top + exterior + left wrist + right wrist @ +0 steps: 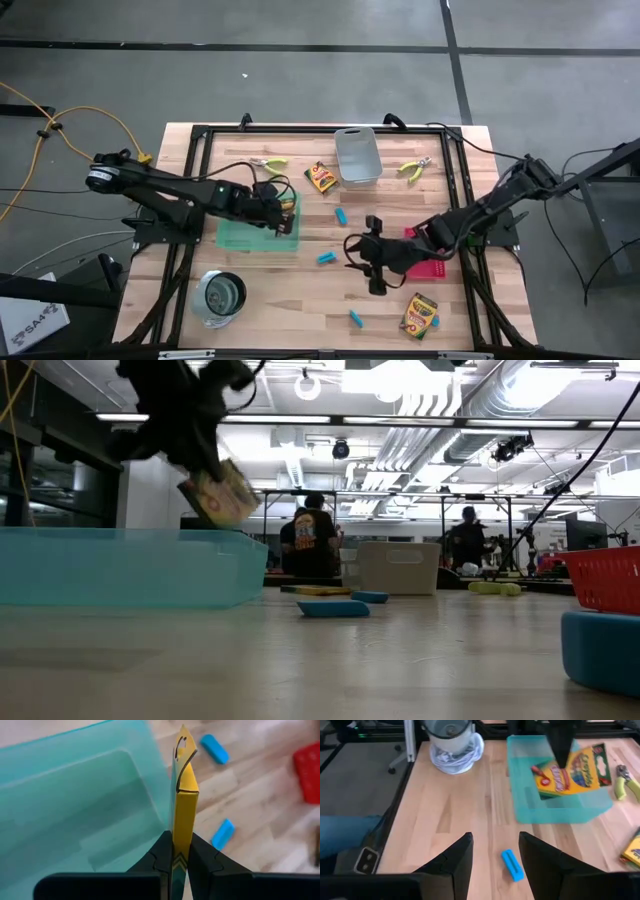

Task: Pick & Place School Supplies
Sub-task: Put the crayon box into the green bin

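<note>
Over the teal tray, we hold a crayon box ready to drop.

From above, our left gripper (283,208) pinches the crayon box (288,205) over the teal tray (230,236). At table level it hangs tilted above the rim. Our left wrist shows fingers (160,860) clamping its narrow edge. Our right wrist shows the right gripper (495,857) spread over a blue block (512,865), presumably next.

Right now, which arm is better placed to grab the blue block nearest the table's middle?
Right. Its open end effector sits just short of that blue block. The left end effector is busy, shut on a crayon box over the teal bin.
</note>
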You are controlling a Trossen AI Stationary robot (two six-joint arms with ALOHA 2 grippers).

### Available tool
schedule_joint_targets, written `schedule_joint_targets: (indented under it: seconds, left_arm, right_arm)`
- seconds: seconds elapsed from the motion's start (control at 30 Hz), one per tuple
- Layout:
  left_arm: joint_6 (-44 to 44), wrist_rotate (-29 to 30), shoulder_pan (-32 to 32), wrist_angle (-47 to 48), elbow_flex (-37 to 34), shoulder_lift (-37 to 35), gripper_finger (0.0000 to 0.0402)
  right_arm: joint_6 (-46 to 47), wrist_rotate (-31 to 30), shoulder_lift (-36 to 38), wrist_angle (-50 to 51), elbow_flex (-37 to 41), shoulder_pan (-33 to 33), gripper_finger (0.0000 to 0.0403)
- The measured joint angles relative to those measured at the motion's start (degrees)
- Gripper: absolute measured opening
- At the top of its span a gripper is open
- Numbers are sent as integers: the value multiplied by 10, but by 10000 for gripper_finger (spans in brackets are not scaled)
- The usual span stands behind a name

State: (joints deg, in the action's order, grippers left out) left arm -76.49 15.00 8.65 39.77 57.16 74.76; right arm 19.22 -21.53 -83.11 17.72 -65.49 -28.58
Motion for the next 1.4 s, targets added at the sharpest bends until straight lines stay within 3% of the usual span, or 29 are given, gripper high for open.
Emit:
schedule_joint_targets:
  seconds: [0.2, 0.47, 0.8, 1.4]
  left_arm:
    - [-64, -4, -16, -40, -54, 0, 24]
    - [-78, -67, -45, -192, -137, 0, 43]
    - [-41, -64, -56, -189, -142, 0, 118]
    - [-26, -59, -57, -176, -142, -1, 125]
  right_arm:
    - [-2, 0, 0, 0, 0, -24, 151]
    - [-13, 0, 0, -1, 0, -48, 151]
    - [-15, 0, 0, 3, 0, -60, 151]
    - [-14, 5, 1, 6, 0, -60, 151]
